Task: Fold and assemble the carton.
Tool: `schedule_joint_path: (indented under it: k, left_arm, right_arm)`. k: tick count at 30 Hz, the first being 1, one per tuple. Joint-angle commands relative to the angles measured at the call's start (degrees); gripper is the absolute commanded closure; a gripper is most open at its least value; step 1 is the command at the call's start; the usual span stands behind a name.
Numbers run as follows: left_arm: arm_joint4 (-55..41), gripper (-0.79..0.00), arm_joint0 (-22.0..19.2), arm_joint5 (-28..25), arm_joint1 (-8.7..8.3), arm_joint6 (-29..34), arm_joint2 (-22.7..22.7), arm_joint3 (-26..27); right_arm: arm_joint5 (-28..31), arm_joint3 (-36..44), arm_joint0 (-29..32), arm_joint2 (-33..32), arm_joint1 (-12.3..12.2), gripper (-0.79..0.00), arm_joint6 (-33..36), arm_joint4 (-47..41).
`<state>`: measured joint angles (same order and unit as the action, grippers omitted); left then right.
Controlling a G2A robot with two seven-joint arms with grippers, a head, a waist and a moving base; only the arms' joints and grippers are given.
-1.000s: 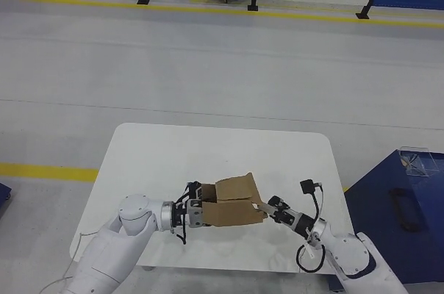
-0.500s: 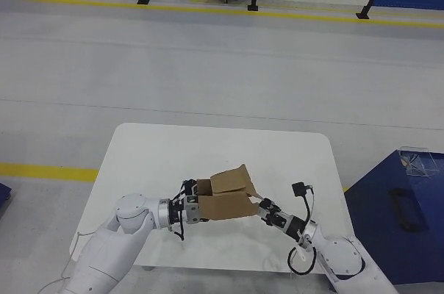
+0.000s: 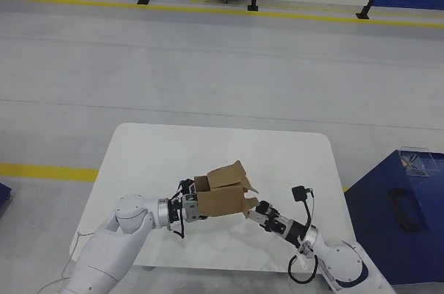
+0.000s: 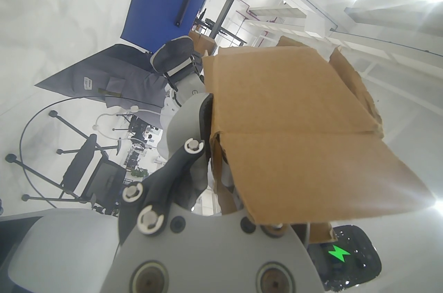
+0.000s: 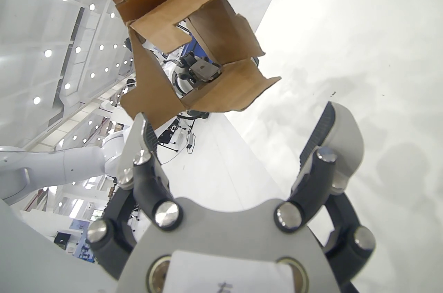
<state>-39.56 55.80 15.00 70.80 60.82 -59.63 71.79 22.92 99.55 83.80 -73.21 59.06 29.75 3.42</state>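
The brown carton [image 3: 222, 192] is held off the white table [image 3: 134, 162], its tube open and its end flaps spread. My left gripper [image 3: 192, 208] is shut on the carton's left end; in the left wrist view, my left gripper [image 4: 214, 166] clamps a wall of the carton [image 4: 294, 135]. My right gripper [image 3: 253, 211] sits at the carton's lower right corner. In the right wrist view, my right gripper [image 5: 235, 128] is open and one fingertip [image 5: 142, 124] is at the edge of a flap of the carton [image 5: 155, 93]. The left gripper [image 5: 200, 71] shows through the tube.
A blue cabinet [image 3: 406, 213] stands just right of the table. The table's far half and left side are bare. Yellow floor lines run behind and to the left of the table.
The carton has shifted left and turned, and its top flap has risen. My right gripper has moved left along the front, staying at the carton's right end.
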Motion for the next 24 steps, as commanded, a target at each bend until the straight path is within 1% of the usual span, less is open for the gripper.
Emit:
schedule_joint_path:
  k: [1,5,10,12,18,24]
  left_arm:
    - [0.1,0.0,0.2,-0.4,-0.06,0.1,-0.1,0.3]
    - [2.2,0.0,0.6,-2.0,-0.33,-0.7,-0.4,1.2]
    - [3.5,0.0,1.3,-3.7,-0.55,0.6,-0.2,2.5]
    - [4.4,0.0,1.7,-4.5,-0.62,1.1,0.2,3.3]
    - [5.9,0.0,2.3,-6.0,-0.83,1.9,0.4,5.0]
    - [7.5,0.0,2.9,-7.1,-1.06,2.8,0.8,6.7]
  right_arm:
    - [0.2,-0.7,-0.7,0.0,0.1,-0.785,0.1,-0.7]
    - [0.5,-1.9,-1.2,-1.9,-0.1,-0.785,1.5,-3.5]
    - [-1.8,-4.0,-2.8,-3.2,-0.2,-0.785,2.3,-3.2]
    - [-3.0,-5.1,-3.9,-2.5,0.0,-0.785,1.7,-2.2]
    - [-3.6,-6.7,-6.0,0.6,0.7,-0.785,0.6,-0.8]
    - [-5.0,-7.9,-7.8,2.2,1.1,-0.785,-0.6,1.7]
